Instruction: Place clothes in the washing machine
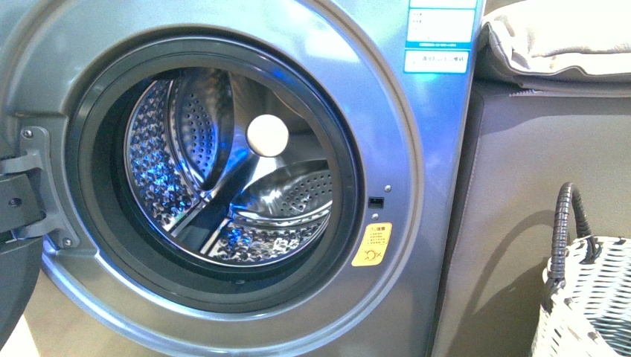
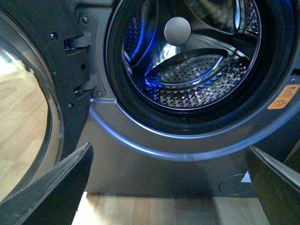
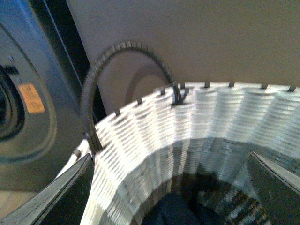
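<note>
The grey-silver washing machine [image 1: 417, 149] fills the front view, its door swung open to the left. Its perforated steel drum [image 1: 223, 171] holds no clothes. A yellow sticker [image 1: 371, 244] sits right of the porthole. In the left wrist view my left gripper [image 2: 171, 187] is open and empty, low in front of the machine [image 2: 154, 164], facing the drum [image 2: 197, 79]. In the right wrist view my right gripper [image 3: 171, 187] is open above the white woven basket [image 3: 154, 136]. The dark navy clothes [image 3: 168, 213] lie at its bottom, mostly hidden. Neither arm shows in the front view.
The open door with its glass [image 2: 23, 126] stands at the machine's left. The white basket with dark handle [image 1: 588, 290] sits on the floor at the right, before a grey-brown cabinet [image 1: 521, 186]. A folded pale cloth [image 1: 558, 37] lies on the cabinet. The floor is light wood [image 2: 168, 211].
</note>
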`<act>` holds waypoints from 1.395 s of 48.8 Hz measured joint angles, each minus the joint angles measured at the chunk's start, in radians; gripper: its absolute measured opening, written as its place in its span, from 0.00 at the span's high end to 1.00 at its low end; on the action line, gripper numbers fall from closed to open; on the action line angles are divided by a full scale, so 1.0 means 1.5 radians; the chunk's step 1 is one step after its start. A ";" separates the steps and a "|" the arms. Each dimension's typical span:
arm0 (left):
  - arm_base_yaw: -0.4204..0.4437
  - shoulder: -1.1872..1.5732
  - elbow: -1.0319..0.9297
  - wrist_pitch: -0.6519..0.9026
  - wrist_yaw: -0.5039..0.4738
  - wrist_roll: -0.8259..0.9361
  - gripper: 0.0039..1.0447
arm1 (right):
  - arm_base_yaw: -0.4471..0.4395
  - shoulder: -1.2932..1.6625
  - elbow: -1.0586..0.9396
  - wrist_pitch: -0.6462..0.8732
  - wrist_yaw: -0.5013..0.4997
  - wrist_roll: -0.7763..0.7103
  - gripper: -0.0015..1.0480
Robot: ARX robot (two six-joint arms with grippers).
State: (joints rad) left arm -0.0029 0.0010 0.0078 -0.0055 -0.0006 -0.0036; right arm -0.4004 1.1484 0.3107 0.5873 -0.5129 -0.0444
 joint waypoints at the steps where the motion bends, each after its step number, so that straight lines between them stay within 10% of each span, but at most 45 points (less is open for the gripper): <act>1: 0.000 0.000 0.000 0.000 0.000 0.000 0.06 | 0.004 0.021 0.008 -0.011 0.005 -0.007 0.07; 26: 0.000 0.000 0.000 0.000 0.000 0.000 0.06 | 0.072 0.604 0.251 0.050 0.217 -0.120 0.07; 68: 0.000 0.000 0.000 0.000 0.000 0.000 0.06 | 0.064 1.010 0.517 0.000 0.289 -0.082 0.07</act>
State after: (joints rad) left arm -0.0029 0.0010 0.0078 -0.0055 -0.0002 -0.0036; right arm -0.3038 2.6629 1.0859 0.5877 -0.0792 -0.1673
